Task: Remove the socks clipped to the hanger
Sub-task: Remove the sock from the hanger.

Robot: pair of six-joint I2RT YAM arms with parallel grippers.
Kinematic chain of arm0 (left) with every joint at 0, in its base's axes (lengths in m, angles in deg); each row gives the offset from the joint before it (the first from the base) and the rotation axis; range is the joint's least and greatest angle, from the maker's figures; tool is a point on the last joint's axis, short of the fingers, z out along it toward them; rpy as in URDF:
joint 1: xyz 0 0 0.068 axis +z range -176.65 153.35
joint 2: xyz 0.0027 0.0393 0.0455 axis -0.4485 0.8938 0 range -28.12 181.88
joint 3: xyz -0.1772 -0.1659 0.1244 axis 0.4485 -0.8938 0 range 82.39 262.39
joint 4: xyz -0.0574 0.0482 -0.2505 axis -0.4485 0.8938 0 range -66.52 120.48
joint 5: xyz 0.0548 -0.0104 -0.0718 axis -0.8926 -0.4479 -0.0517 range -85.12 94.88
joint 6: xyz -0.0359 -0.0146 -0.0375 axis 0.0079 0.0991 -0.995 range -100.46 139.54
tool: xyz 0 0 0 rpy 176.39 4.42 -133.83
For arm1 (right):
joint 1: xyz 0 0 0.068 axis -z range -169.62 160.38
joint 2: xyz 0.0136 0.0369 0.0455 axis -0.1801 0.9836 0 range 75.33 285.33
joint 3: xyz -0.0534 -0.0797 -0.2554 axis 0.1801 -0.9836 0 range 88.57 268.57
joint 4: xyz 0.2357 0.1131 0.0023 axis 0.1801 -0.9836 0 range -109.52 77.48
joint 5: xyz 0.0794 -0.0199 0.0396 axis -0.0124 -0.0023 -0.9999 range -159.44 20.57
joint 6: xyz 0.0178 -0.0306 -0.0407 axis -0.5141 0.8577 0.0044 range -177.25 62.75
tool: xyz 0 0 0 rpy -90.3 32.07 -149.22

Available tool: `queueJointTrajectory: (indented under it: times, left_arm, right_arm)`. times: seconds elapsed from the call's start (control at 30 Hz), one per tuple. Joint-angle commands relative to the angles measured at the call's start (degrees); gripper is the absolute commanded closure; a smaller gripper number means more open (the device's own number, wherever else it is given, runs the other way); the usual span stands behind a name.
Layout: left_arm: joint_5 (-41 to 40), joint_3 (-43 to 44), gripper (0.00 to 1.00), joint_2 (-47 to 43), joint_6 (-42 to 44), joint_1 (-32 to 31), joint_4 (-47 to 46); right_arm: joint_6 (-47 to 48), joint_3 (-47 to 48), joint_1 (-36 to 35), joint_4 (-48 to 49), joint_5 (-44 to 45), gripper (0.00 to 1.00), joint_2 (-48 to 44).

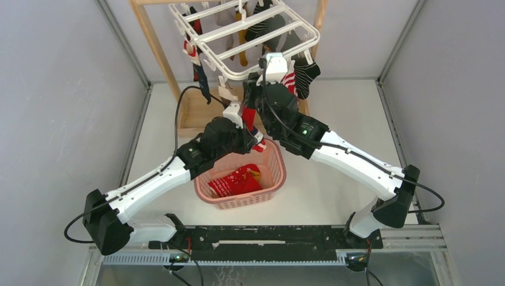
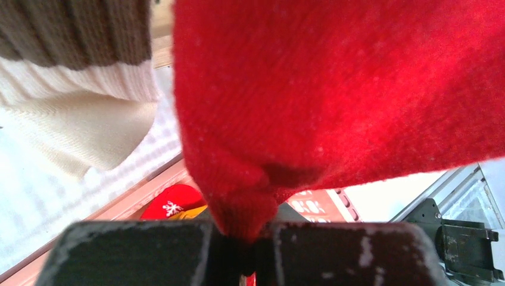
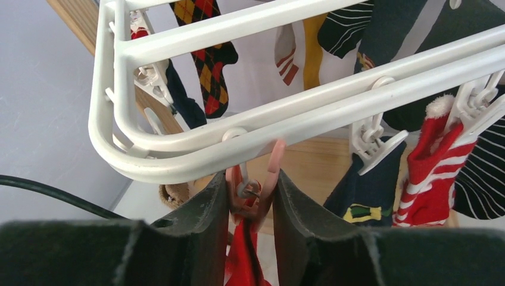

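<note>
**Both pincers work one red sock**

The left pincer (image 2: 241, 241) is clamped tight on the lower end of the red sock (image 2: 333, 89). The right pincer (image 3: 253, 196) squeezes the pink clip (image 3: 273, 164) under the front rail of the white hanger (image 3: 309, 116), above the pink basket (image 1: 241, 203).

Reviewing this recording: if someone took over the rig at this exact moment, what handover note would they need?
Left gripper: shut on the lower end of a red sock.
Right gripper: jaws pressed on the pink clip that holds that sock to the hanger.
Done: red socks lie in the pink basket.
Left: free this sock and drop it in. Many others hang clipped, among them an argyle sock and a red-white striped sock.
</note>
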Motion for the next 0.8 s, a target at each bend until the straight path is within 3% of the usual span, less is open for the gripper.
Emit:
queueJointTrajectory:
  times: [0.0,0.13,0.77]
  left_arm:
    - [0.71,2.92,0.99,-0.95,0.89,-0.46,-0.8]
    - [0.33,2.42,0.99,-1.58,0.89,-0.42,-0.45]
    - [-0.31,-5.53,0.98,-12.69,-1.39,-0.42,5.47]
  right_arm:
    - [0.14,2.58,0.73,1.89,-1.08,0.73,-0.75]
    - [0.14,2.65,0.99,1.71,-1.67,0.84,-1.08]
    - [-1.04,2.4,1.92,1.0,-3.64,0.84,-2.05]
